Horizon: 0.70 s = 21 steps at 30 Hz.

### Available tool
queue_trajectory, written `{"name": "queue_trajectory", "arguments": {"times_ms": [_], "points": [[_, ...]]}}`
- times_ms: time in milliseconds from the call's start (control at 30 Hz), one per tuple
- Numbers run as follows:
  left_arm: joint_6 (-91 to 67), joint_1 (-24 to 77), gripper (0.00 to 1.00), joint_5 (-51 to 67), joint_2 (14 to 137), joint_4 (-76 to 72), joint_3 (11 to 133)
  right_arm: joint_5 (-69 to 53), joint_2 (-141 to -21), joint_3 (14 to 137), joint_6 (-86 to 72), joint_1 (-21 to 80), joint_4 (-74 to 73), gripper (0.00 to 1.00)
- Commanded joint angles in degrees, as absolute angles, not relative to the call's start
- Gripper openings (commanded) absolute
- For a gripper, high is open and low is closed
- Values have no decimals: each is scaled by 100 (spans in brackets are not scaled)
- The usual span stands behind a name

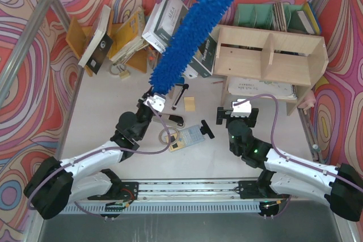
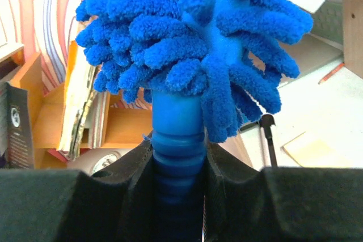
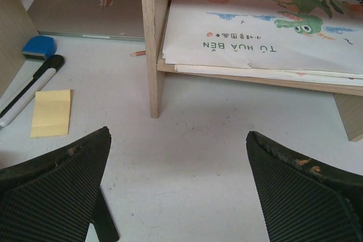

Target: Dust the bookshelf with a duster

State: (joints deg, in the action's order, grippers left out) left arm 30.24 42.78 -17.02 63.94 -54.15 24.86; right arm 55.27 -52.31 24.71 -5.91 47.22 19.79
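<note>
The duster [image 1: 193, 29] is a long bright-blue fluffy wand raised steeply from mid-table, its tip leaning up and to the right at the top of the overhead view. My left gripper [image 1: 154, 101] is shut on its ribbed blue handle [image 2: 177, 157], with the fluffy head [image 2: 187, 38] filling the left wrist view. The bookshelf [image 1: 272, 63] is pale plywood with two tiers, at the right; the duster does not touch it. My right gripper [image 1: 237, 110] stands open and empty just in front of the shelf's lower tier [image 3: 153, 43], over bare table.
An orange book rack [image 1: 113, 35] with leaning books is at the back left. A green file organizer [image 1: 272, 15] stands behind the shelf. A yellow sticky note [image 3: 51, 113], a utility knife [image 3: 28, 86], tape and a card lie mid-table. A picture book [image 3: 261, 26] rests in the shelf's lower tier.
</note>
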Motion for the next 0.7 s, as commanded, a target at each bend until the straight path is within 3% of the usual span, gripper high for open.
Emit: {"name": "queue_trajectory", "arguments": {"times_ms": [0,333,667], "points": [[2949,4144,0,-1757,6276,-5581,2623,5555,-5188,2649,-677,4680,1935,91],[2318,4128,0,-1296,7279,-6096,2521,5538,-5153,2644,-680,4665,1908,91],[2231,4849,0,-1433,8468,-6616,2571,5555,-5214,2663,-682,4642,1904,91]]}}
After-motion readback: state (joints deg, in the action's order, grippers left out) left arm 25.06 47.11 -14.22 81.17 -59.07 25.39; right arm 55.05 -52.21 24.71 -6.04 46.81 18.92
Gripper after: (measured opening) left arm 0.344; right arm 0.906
